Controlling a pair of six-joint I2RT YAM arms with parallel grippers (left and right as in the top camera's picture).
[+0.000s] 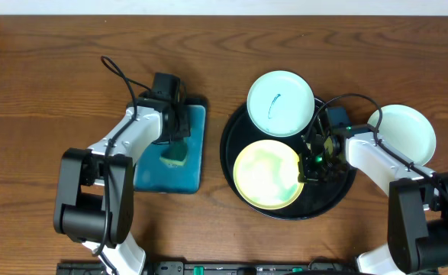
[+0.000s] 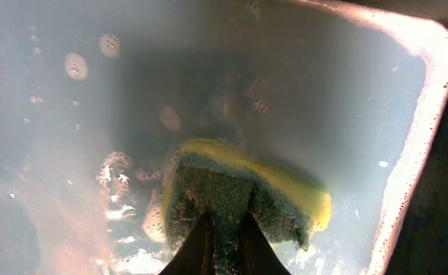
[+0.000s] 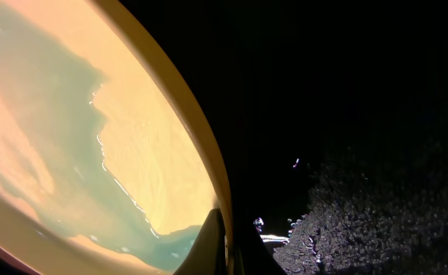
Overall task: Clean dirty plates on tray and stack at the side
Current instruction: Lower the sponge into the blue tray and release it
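Observation:
The pale yellow plate (image 1: 266, 174) lies in the round black tray (image 1: 338, 187), smeared with teal liquid. My right gripper (image 1: 313, 162) is shut on its right rim; the right wrist view shows the fingers (image 3: 225, 246) pinching the yellow plate's rim (image 3: 132, 145). A mint-white plate (image 1: 280, 103) with a teal scribble rests on the tray's far rim. Another mint-white plate (image 1: 404, 134) lies on the table right of the tray. My left gripper (image 1: 175, 147) is shut on a yellow-green sponge (image 1: 176, 157) over the teal tray (image 1: 187, 172). In the left wrist view the fingers (image 2: 222, 243) grip the sponge (image 2: 246, 195).
The rectangular teal tray (image 2: 300, 84) holds soapy water with bubbles. Wet foam (image 3: 376, 214) lies on the black tray floor beside the yellow plate. Bare wooden table lies all round both trays.

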